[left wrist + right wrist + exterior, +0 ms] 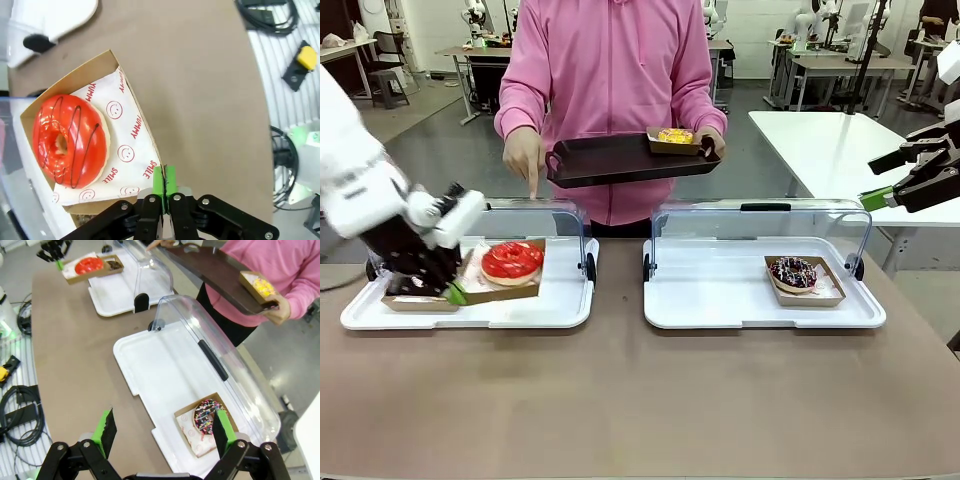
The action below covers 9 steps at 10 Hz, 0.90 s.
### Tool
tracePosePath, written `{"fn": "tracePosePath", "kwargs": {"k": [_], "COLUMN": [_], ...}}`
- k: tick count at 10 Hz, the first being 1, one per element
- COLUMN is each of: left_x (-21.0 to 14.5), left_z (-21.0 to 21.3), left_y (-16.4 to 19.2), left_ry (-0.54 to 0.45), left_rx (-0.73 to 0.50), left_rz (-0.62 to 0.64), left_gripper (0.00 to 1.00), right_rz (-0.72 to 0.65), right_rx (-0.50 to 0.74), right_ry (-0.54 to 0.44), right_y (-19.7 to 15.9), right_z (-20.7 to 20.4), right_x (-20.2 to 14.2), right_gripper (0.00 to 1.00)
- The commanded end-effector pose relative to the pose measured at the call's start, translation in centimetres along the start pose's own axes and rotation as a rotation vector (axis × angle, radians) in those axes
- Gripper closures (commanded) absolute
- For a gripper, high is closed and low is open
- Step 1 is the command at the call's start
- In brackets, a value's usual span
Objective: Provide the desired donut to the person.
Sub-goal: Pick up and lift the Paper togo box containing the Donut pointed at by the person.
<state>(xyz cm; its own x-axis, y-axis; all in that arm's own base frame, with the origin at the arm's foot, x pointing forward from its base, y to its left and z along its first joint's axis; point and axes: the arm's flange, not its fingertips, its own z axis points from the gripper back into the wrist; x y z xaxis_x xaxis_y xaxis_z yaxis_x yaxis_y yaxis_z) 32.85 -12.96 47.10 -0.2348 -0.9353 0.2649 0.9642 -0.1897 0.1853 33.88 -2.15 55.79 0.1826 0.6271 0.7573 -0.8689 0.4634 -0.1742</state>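
With its green pads pressed together on the rim of the cardboard box, the left tool pinches one edge only, so the red-glazed donut sits off to one side of the grip, at the left white tray. Carrying it to the person's dark tray would likely go best slow and level, clearing the raised lid. The person's hand points down at that case. Well apart, the right tool hangs spread wide over the tabletop.
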Motion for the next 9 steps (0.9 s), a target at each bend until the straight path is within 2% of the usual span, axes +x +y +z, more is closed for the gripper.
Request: {"fn": "tracePosePath", "kwargs": {"k": [1, 4, 6, 7, 9], "left_x": [-0.1, 0.6, 0.0, 1.6, 1.6], "left_z": [3.5, 8.3, 8.4, 11.2, 11.2], "left_y": [-6.3, -9.4, -8.4, -7.5, -7.5], "left_ry": [-0.018, -0.001, 0.006, -0.018, -0.018], "left_rx": [0.053, 0.121, 0.077, 0.117, 0.117], "left_rz": [-0.073, -0.095, -0.056, -0.106, -0.106], "left_gripper": [1.0, 1.0, 1.0, 1.0, 1.0], "right_rz": [-0.001, -0.001, -0.001, -0.001, -0.001], "right_rx": [0.003, 0.003, 0.003, 0.003, 0.003], "right_ry": [0.001, 0.001, 0.001, 0.001, 0.001], "right_y": [0.1, 0.1, 0.1, 0.1, 0.1], "right_z": [-0.1, -0.1, -0.1, -0.1, -0.1], "right_x": [-0.2, -0.2, -0.2, -0.2, -0.2], "right_gripper": [0.0, 0.0, 0.0, 0.0, 0.0]}}
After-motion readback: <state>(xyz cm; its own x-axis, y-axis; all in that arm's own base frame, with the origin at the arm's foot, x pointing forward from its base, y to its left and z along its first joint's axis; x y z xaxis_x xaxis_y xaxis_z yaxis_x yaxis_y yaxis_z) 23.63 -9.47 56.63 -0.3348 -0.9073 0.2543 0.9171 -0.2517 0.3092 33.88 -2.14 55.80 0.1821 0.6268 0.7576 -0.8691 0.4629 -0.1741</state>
